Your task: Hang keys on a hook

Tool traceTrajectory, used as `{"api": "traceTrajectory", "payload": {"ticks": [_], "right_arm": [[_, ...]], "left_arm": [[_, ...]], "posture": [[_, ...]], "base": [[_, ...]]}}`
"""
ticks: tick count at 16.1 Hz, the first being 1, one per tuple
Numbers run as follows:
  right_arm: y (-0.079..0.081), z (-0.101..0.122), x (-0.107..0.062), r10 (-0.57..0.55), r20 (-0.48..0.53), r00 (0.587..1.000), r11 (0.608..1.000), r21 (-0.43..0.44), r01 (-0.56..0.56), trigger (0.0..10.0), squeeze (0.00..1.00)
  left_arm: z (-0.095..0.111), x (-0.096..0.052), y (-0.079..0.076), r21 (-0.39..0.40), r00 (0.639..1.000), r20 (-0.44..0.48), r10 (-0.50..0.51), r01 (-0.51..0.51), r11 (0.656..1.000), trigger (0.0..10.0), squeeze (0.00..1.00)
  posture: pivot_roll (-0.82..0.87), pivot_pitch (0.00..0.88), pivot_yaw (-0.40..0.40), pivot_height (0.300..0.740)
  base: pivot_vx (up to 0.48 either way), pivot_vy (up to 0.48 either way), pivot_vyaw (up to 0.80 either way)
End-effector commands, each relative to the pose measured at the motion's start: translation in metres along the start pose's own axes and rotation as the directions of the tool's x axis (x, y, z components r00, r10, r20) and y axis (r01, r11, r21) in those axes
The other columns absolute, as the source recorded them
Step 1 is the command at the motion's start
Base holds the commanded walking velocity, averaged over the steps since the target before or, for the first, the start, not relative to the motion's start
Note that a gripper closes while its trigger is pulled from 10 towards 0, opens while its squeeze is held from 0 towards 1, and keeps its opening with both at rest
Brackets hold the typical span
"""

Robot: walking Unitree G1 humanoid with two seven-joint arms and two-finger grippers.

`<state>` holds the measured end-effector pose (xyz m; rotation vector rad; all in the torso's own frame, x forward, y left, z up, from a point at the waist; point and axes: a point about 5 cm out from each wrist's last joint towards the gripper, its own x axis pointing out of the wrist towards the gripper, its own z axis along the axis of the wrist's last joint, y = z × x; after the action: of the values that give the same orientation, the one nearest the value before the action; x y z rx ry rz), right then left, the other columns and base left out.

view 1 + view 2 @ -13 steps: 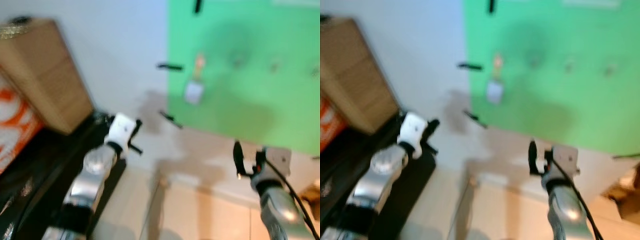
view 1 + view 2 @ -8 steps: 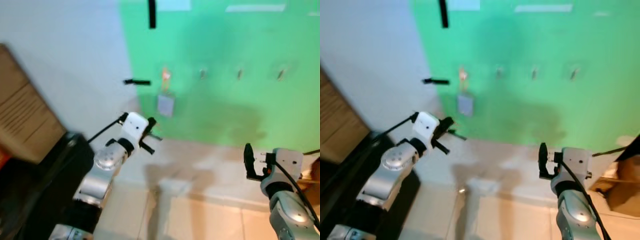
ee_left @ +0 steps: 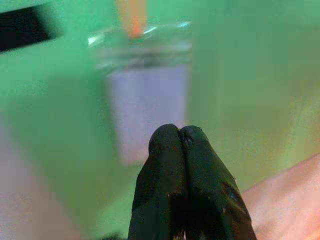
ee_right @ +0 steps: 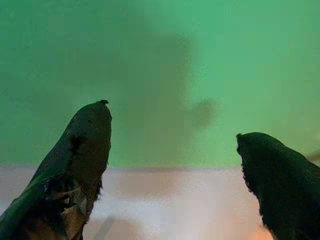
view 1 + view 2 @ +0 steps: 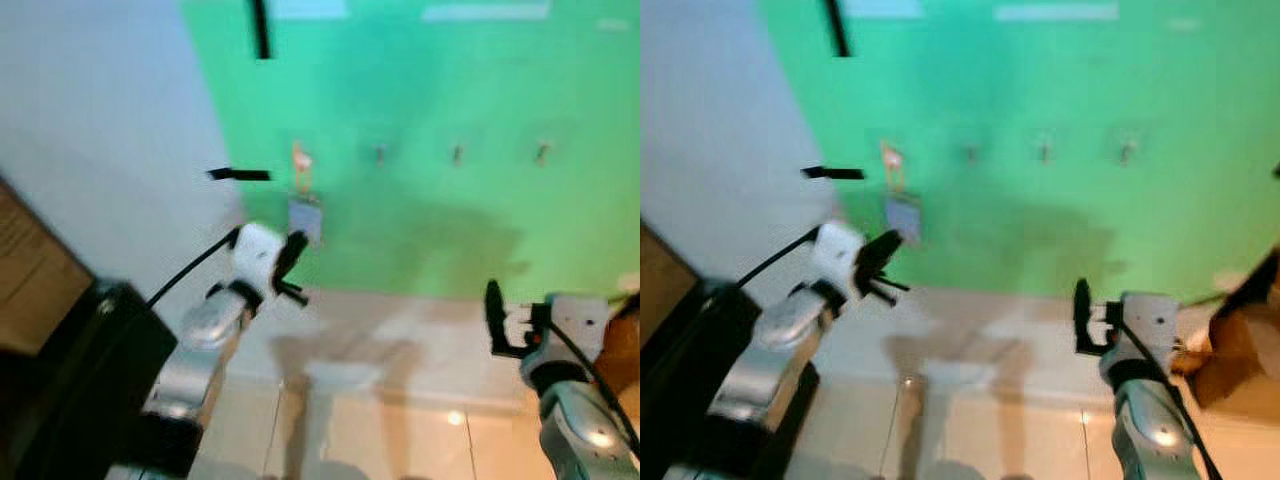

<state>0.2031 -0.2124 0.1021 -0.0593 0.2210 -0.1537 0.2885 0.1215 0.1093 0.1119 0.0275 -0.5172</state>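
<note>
Keys (image 5: pixel 304 213) hang from the first hook (image 5: pixel 299 157) on the green board (image 5: pixel 450 220). Just below them, the left gripper (image 3: pixel 180 135) is pressed together; the wrist view shows their pale tag. Lower right, the right gripper (image 4: pixel 175 150) is spread wide.

Left end effector (image 5: pixel 291 252) seemingly nearer keys (image 5: pixel 305 215)

Home hallway — green wall board (image 5: pixel 450 230) with hooks (image 5: pixel 457 154), tiled floor (image 5: pixel 400 440).

Green board with hooks on the wall in front of me

My green board (image 5: pixel 450 230) carries a row of small hooks (image 5: pixel 457 154); from the leftmost hook (image 5: pixel 300 158) hangs a pale grey tag (image 5: pixel 305 218), blurred, flat against the board.
</note>
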Motion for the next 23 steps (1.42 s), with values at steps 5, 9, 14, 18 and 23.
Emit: {"api": "traceTrajectory", "payload": {"ticks": [5,9,14,18,23], "right_arm": [[0.006,0.006,0.002,0.055,0.014,0.998,0.998,-0.005,-0.055,10.0,0.00],[0.006,0.003,-0.002,0.035,0.008,0.999,0.999,0.007,-0.035,10.0,0.00],[0.002,0.000,-0.010,0.001,0.001,1.000,1.000,0.014,-0.001,10.0,0.00],[0.004,0.002,-0.015,-0.007,0.010,1.000,1.000,0.010,0.007,10.0,0.00],[0.001,0.004,-0.006,0.021,0.015,1.000,1.000,-0.016,-0.021,10.0,0.00]], "left_arm": [[0.008,-0.012,0.004,0.022,0.999,0.032,-0.028,0.028,0.999,10.0,0.00],[0.008,-0.011,0.003,0.022,0.999,0.019,-0.044,0.044,0.999,10.0,0.00],[0.006,-0.006,-0.004,-0.001,0.997,0.017,-0.075,0.075,0.997,10.0,0.00],[0.005,-0.005,-0.003,-0.018,0.997,0.029,-0.074,0.074,0.997,10.0,0.00],[0.000,-0.006,0.001,-0.034,0.999,0.025,0.044,-0.044,0.998,10.0,0.00]], "posture": [[-0.19,0.000,0.023,0.740],[-0.21,0.000,0.048,0.740],[-0.24,0.000,0.070,0.740],[-0.26,0.000,0.067,0.740],[-0.23,0.000,0.060,0.740]], "base": [[0.000,0.000,-0.25],[0.000,0.000,-0.80],[0.000,0.092,-0.80],[0.000,0.225,-0.40],[0.000,-0.082,0.00]]}}
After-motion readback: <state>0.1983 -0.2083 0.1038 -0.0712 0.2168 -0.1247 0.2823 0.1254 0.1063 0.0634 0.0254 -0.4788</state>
